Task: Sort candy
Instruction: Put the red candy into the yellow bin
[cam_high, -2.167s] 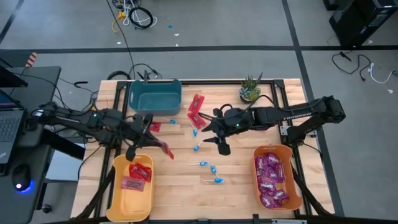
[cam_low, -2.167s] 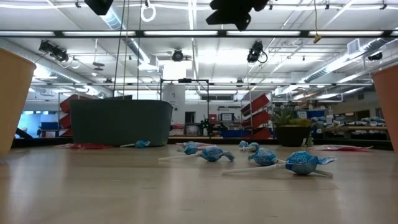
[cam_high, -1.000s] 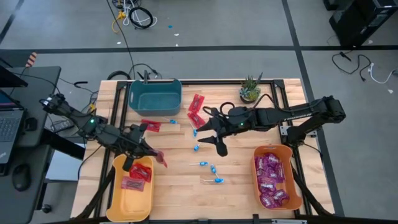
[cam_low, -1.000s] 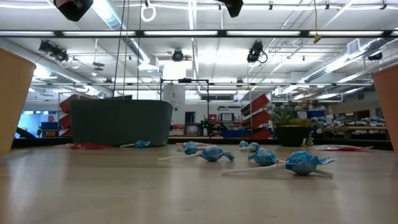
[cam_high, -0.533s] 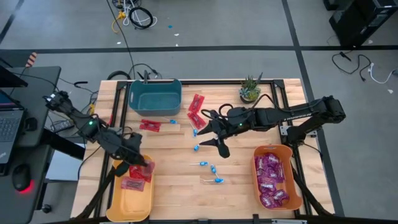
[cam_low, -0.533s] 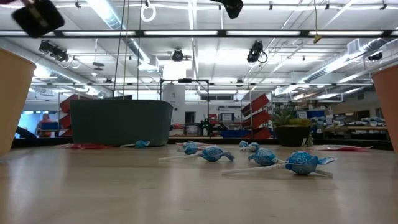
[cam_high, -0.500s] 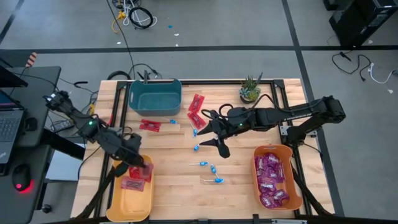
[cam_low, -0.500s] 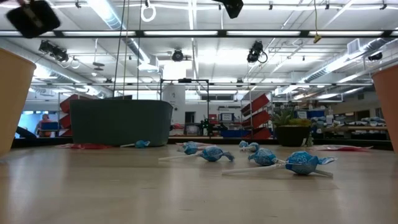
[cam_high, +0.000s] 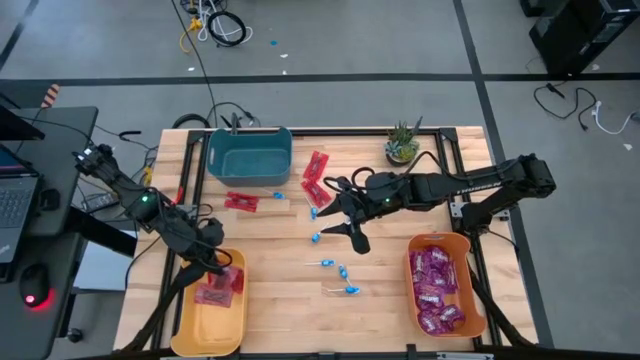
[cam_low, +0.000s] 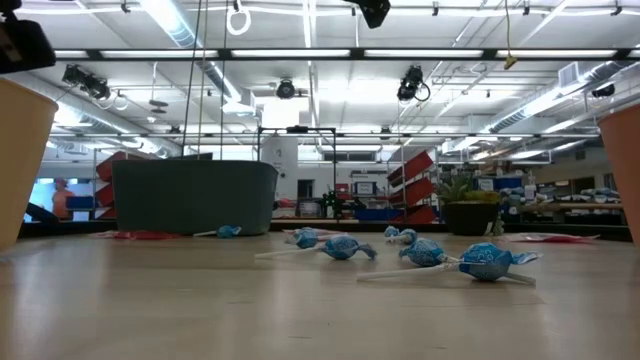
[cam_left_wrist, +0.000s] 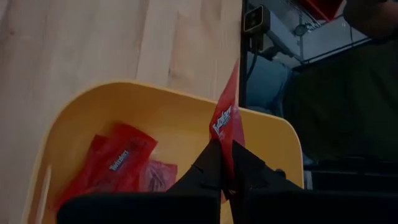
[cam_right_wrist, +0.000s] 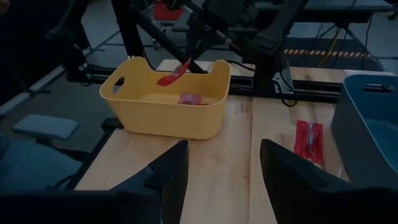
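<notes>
My left gripper (cam_high: 218, 262) hangs over the far end of the yellow bin (cam_high: 188, 318), shut on a flat red packet (cam_left_wrist: 227, 115). Other red packets (cam_left_wrist: 118, 163) lie on the bin's floor. My right gripper (cam_high: 345, 226) hovers open above the middle of the table, with nothing between its fingers. Below and near it, blue lollipops (cam_high: 346, 274) lie on the wood. More red packets (cam_high: 241, 202) (cam_high: 316, 176) lie near the teal bin (cam_high: 249, 153). The orange bin (cam_high: 411, 262) holds purple packets (cam_high: 435, 290). My left gripper pinches one end of the red packet (cam_left_wrist: 224, 142) between its two fingers. The fingers slant down toward the bin. The packet sticks out past the fingertips edge-on, and in the right wrist view the packet (cam_right_wrist: 173, 74) hangs clear above the bin's floor.
A small potted plant (cam_high: 402, 146) stands at the table's far edge, right of centre. Bare wood lies between the yellow and orange bins near the front edge. A laptop (cam_high: 15, 195) sits on a side desk to the left.
My left gripper has carried the red packet toward the table's near left, from beside the yellow bin's far end to over it. It has sunk a little, rolled its wrist and tipped downward. It has stayed shut on the packet.
</notes>
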